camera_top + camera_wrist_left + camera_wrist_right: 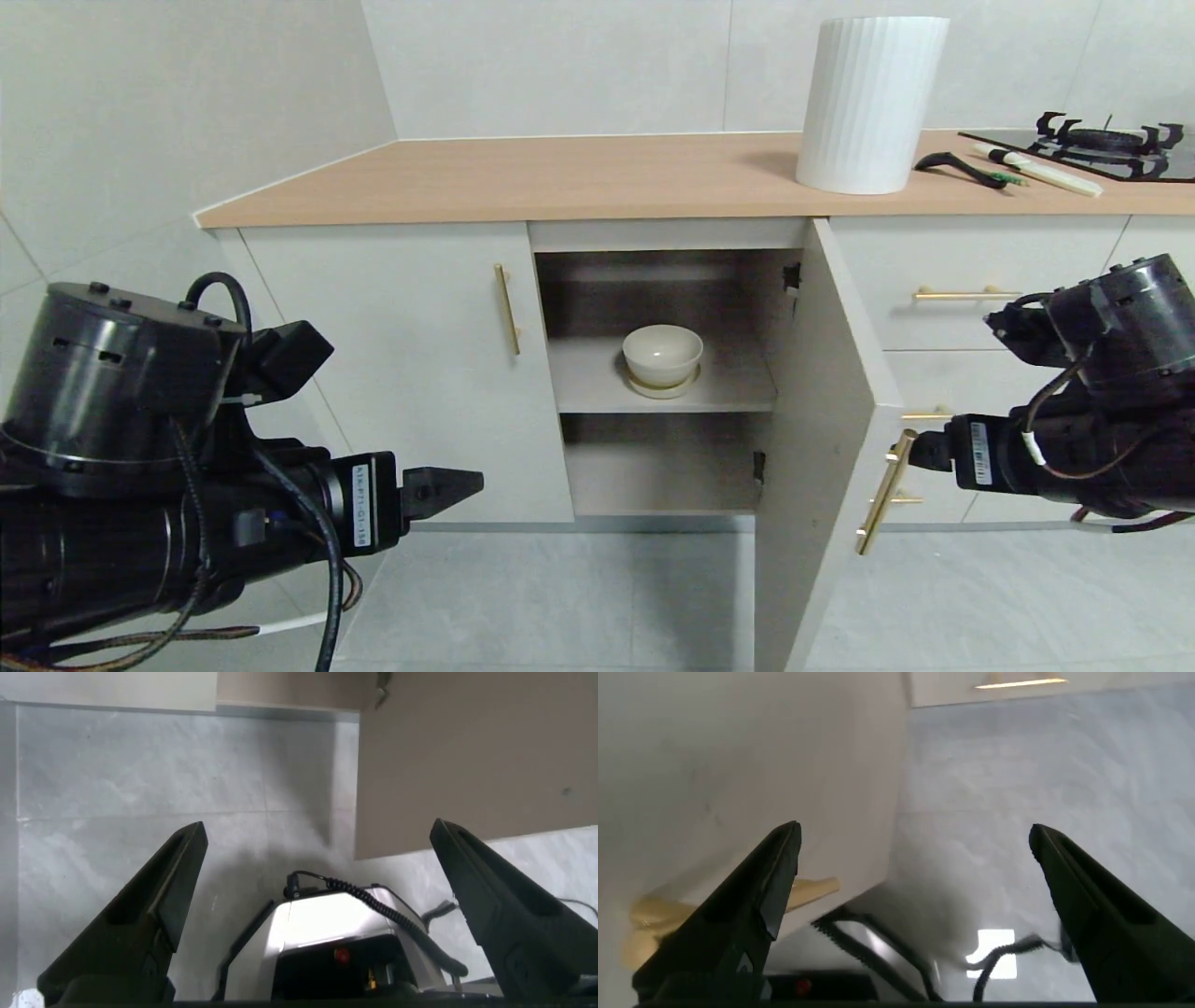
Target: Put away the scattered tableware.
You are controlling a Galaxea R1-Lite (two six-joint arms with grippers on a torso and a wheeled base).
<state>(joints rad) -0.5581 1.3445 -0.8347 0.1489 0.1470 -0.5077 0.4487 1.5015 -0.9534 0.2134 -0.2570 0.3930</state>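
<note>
Above and ahead of both tools: wooden bench [560, 177]. Just beside right tool [915, 833], released wide: open cabinet door [822, 420]. Further left: left tool [470, 483], likewise spread, grasping nothing. Ahead, between both, on upper shelf [733, 385]: bowl [663, 353] resting on saucer [661, 388]. Close by one right finger: gold handle [882, 495].
</note>
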